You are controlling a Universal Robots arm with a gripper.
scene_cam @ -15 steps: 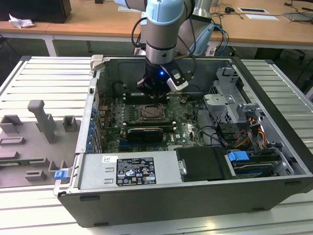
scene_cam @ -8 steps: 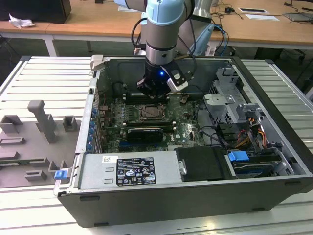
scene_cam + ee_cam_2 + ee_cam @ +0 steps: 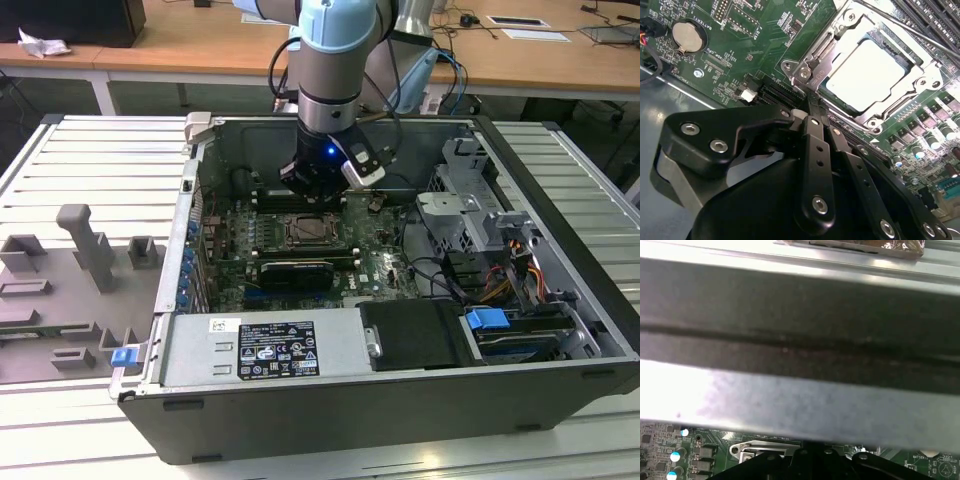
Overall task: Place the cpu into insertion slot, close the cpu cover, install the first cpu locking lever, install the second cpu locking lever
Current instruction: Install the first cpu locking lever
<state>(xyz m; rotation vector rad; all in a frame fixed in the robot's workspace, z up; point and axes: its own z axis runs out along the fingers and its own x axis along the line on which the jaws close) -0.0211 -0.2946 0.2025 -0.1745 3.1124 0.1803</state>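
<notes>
The tool (image 3: 812, 107) is hanging inside the open case (image 3: 560, 190), its two fingers (image 3: 816, 150) pressed together with nothing between them, tips pointing down at the edge of the slot (image 3: 850, 117). The cpu (image 3: 867, 75) is lying flat in the slot, just beyond the fingertips, square, so showing no long axis. The cover (image 3: 822, 50) is lying down over it as a frame, its cut-out showing the pale chip top. A thin lever (image 3: 920, 35) is running along the far side of the cover, slanting away from the tool; whether it is latched I cannot tell. The tips are sitting nearest the cover's corner bracket (image 3: 802, 72)
</notes>
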